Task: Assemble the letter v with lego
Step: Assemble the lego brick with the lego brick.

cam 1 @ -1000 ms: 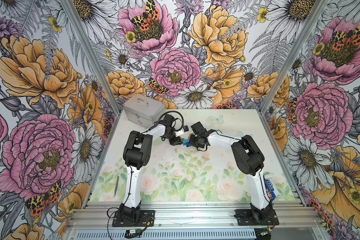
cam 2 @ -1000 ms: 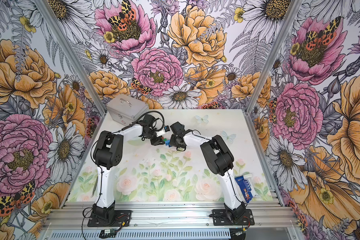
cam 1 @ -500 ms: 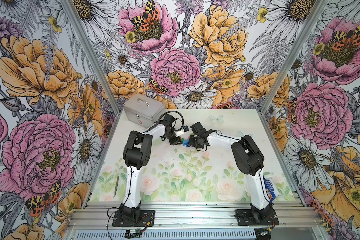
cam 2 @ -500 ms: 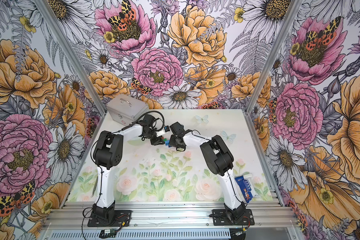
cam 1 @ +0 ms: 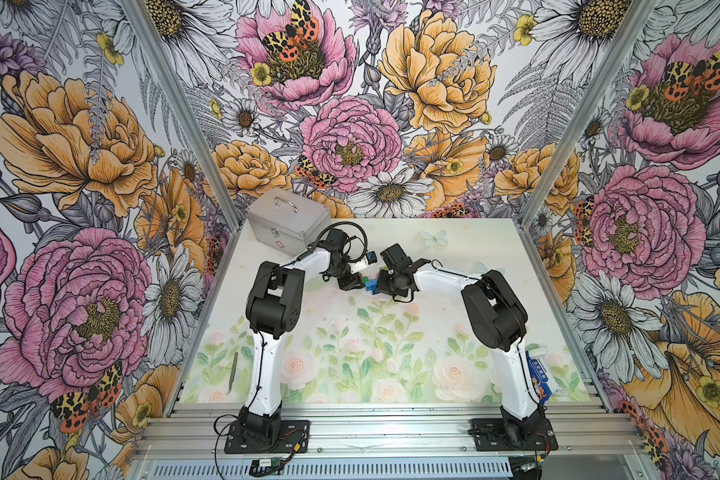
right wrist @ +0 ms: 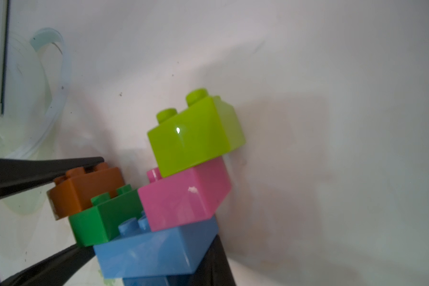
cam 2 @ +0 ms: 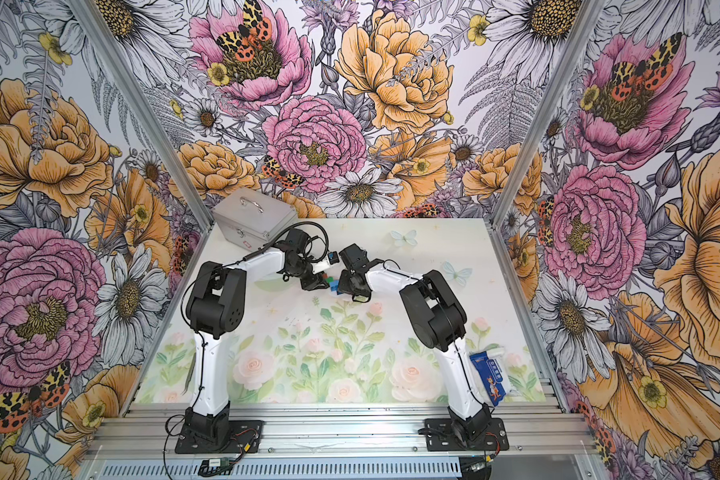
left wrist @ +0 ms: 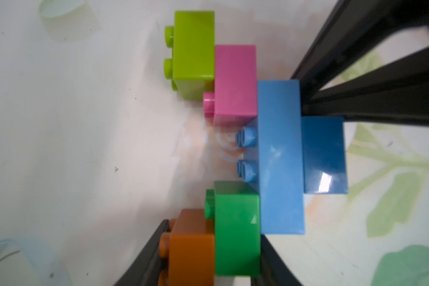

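The left arm [cam 1: 308,264] and right arm [cam 1: 445,277] flank the letter v [cam 1: 371,284] on both sides (room is left only in front and behind). A silver case [cam 1: 289,222] fills the far left corner of the table [cam 1: 454,249]; a blue packet [cam 2: 491,376] lies beside the right arm's base. The near middle is open.

Nothing visibly changed: left gripper [left wrist: 208,257], right gripper [left wrist: 317,109] and the letter v [left wrist: 280,153] unmoved.
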Motion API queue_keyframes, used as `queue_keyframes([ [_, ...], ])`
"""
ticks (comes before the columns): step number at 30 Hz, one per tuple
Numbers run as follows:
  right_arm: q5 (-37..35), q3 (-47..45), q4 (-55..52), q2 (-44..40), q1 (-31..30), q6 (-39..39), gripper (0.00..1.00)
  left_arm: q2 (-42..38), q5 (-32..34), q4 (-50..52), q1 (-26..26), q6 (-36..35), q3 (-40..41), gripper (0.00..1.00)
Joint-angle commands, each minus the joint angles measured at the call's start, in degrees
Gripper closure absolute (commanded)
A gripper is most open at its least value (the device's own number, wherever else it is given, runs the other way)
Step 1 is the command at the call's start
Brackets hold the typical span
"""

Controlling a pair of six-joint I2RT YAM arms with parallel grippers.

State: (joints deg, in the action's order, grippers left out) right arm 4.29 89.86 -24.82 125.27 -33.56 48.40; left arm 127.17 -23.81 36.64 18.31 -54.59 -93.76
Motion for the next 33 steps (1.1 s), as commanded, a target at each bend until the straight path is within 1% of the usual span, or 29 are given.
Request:
queue_keyframes([
  [1, -0.55, 2.24, 0.84, 1.46, -0.1, -0.59, 0.95, -0.53, -1.41, 1.06, 0.06, -1.57, 0.02, 0.51],
  [7, -1.6, 2.71, 0.25, 1.62, 0.16, -1.02, 0.95, -0.27, -0.89, 1.11, 0.06, -1.32, -0.29, 0.51],
  [14, -3.48, 3.53, -0.97, 1.93, 0.16, -4.34, 0.94, -0.21, -1.07, 1.41, -0.13, -1.31, -0.33, 0.5],
  [23, -2.98, 5.26, -0.93, 3.14, -0.54, -7.9, 0.94, -0.28, -2.42, 1.93, 0.02, -1.69, -0.58, 0.5],
  [33, -1.86, 5.76, -0.96, 3.23, -0.8, -7.64, 0.94, -0.5, -2.98, 2.22, -0.07, -2.44, -0.3, 0.51],
])
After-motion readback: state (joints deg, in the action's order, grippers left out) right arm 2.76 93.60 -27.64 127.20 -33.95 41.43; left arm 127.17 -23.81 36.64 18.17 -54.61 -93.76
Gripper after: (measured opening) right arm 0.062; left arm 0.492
